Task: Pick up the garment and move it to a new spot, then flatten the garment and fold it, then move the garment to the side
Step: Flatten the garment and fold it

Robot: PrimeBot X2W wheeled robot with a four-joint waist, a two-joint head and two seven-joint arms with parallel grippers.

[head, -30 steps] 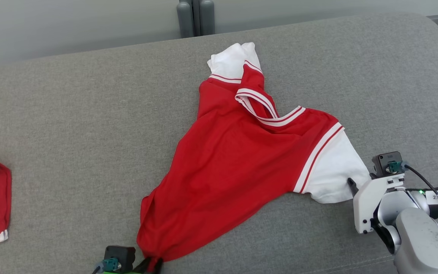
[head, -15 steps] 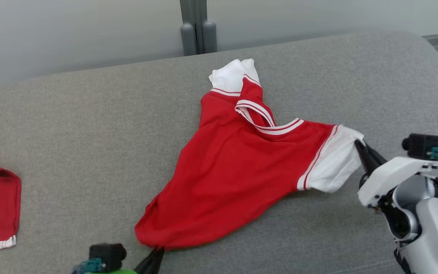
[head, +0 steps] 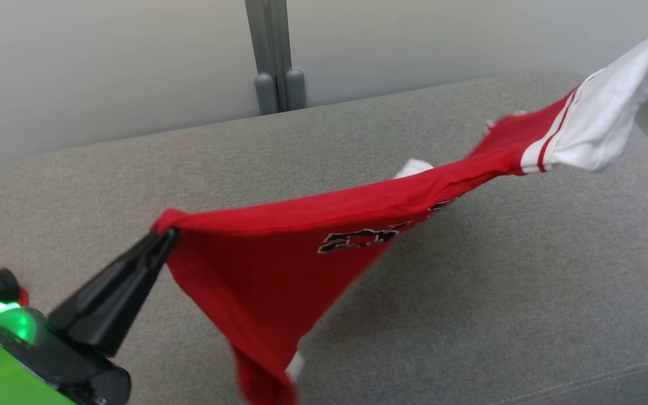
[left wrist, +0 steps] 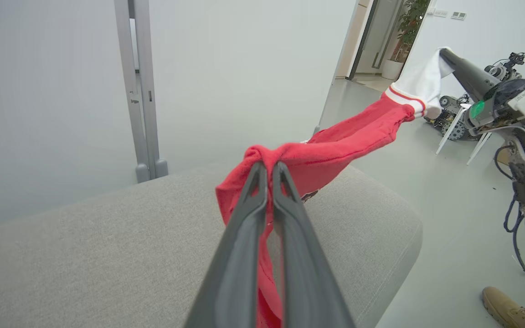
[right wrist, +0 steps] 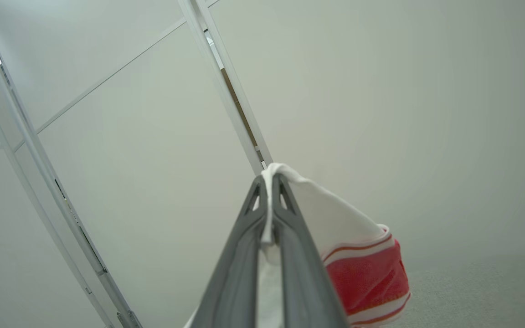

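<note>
Holding the garment (head: 279, 264) strung in the air above the grey couch (head: 470, 315), with left tool (left wrist: 266, 166) clamped on a bunched red edge and right tool (right wrist: 269, 180) clamped on the white sleeve. Light, soft, limp, sagging mid-span; better gripped at both shoulders for flattening

You're looking at a wide grey cushion (head: 470, 292) with a pale wall (head: 104, 67) behind it. A grey post (head: 270, 56) runs down that wall and ends in two rounded feet just behind the cushion's back edge. From the left wrist camera you can see a glossy pale floor (left wrist: 449, 205) off the cushion's end, a doorway (left wrist: 372, 36) with a potted plant (left wrist: 410, 23) near it, and a tan shoe (left wrist: 506, 307) on the floor at the lower right corner. From the right wrist camera, slim frame strips (right wrist: 228, 91) cross the pale wall panels.
</note>
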